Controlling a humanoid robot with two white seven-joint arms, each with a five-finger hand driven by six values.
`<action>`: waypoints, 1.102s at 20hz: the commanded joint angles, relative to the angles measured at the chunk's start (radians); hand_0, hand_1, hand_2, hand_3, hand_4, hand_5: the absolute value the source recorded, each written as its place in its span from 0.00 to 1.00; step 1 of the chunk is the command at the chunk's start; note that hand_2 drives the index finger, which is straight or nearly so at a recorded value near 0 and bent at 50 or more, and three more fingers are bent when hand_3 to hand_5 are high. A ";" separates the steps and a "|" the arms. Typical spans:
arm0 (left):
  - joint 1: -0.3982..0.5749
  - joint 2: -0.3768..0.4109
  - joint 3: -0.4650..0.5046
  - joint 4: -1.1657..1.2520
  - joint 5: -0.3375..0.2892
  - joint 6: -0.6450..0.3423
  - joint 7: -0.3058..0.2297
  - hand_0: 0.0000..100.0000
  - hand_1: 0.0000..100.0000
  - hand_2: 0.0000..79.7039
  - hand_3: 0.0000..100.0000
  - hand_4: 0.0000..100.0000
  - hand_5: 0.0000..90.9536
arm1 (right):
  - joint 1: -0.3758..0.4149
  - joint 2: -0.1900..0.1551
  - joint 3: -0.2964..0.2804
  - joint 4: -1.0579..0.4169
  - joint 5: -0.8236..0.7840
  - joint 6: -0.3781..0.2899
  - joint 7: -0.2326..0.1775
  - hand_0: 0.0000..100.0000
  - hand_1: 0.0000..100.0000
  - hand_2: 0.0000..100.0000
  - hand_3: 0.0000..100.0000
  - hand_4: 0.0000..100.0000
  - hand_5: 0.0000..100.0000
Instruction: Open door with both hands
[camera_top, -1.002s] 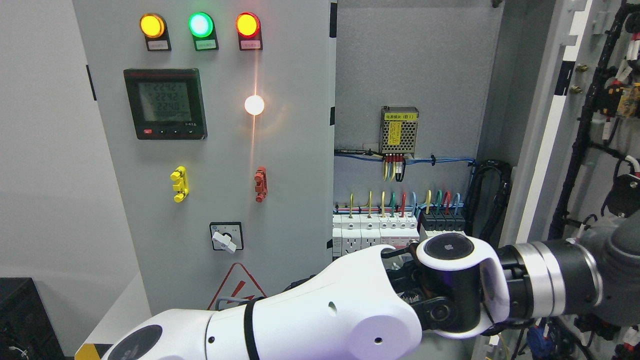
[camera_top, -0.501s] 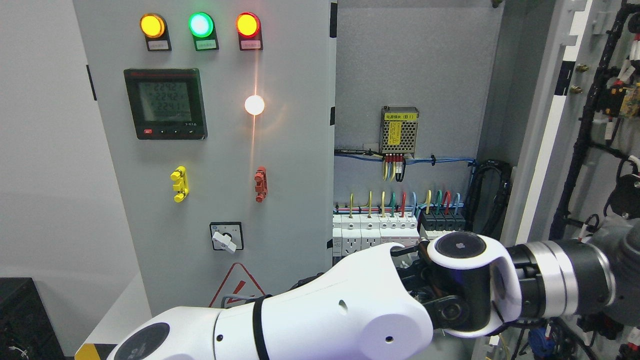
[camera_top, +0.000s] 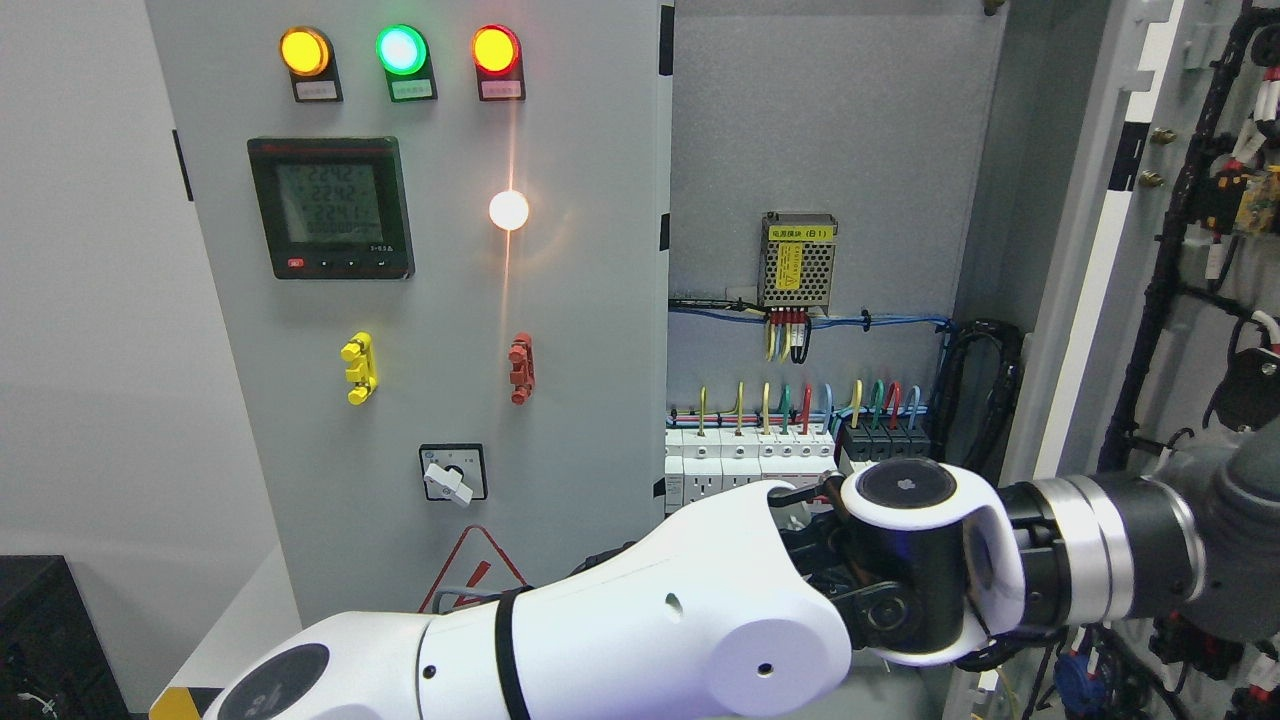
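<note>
The left arm (camera_top: 620, 620) is seen coming in from the lower left and reaching across to the picture's right, its white forearm ending in a black and silver wrist (camera_top: 1090, 550). The left hand (camera_top: 1235, 540) is only partly shown at the right edge as a grey mass lying against the open door (camera_top: 1100, 250); whether its fingers are released, clenched or grasping cannot be told. The door is swung out at the right, its inner face carrying black cable bundles (camera_top: 1170, 250). The cabinet interior (camera_top: 820, 150) is exposed between that door and the closed left panel (camera_top: 450, 300). Inside, a perforated power supply (camera_top: 798, 262) is mounted above a row of breakers (camera_top: 790, 455) with coloured wires. On the left panel, three indicator lamps (camera_top: 400, 50) are lit above a digital meter (camera_top: 330, 207), and a rotary switch (camera_top: 452, 473) is set above a warning triangle (camera_top: 478, 575).
</note>
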 joint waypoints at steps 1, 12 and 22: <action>0.021 0.119 0.004 -0.088 0.003 0.000 0.003 0.00 0.00 0.00 0.00 0.00 0.00 | 0.000 0.000 0.000 0.000 0.000 0.000 0.000 0.00 0.00 0.00 0.00 0.00 0.00; 0.183 0.448 0.000 -0.357 0.003 0.000 0.003 0.00 0.00 0.00 0.00 0.00 0.00 | 0.000 0.000 0.000 0.000 0.000 0.000 0.000 0.00 0.00 0.00 0.00 0.00 0.00; 0.514 0.765 -0.007 -0.481 -0.003 0.000 0.003 0.00 0.00 0.00 0.00 0.00 0.00 | 0.000 0.000 0.000 0.000 0.000 0.000 0.000 0.00 0.00 0.00 0.00 0.00 0.00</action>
